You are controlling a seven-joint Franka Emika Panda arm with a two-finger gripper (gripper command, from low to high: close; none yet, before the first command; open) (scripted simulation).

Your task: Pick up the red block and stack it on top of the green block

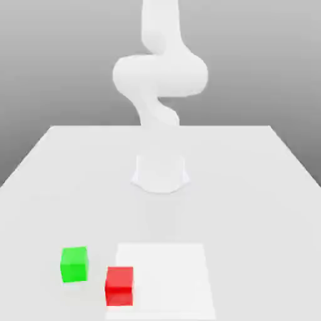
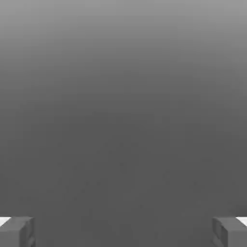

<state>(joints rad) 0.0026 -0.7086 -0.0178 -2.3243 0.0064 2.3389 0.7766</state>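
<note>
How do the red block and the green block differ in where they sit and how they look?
The red block is bright red, while the green block is bright green. In the exterior view, the red block sits nearer the camera and farther to the view's right than the green block. Both are plain cubes of about the same size, resting apart, with neither stacked on the other.

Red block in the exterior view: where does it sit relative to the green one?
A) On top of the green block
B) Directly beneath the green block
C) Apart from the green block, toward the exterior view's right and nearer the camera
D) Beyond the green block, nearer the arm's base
C: the red block stands lower in the exterior view and farther right than the green block, with bare tabletop between them.
</note>
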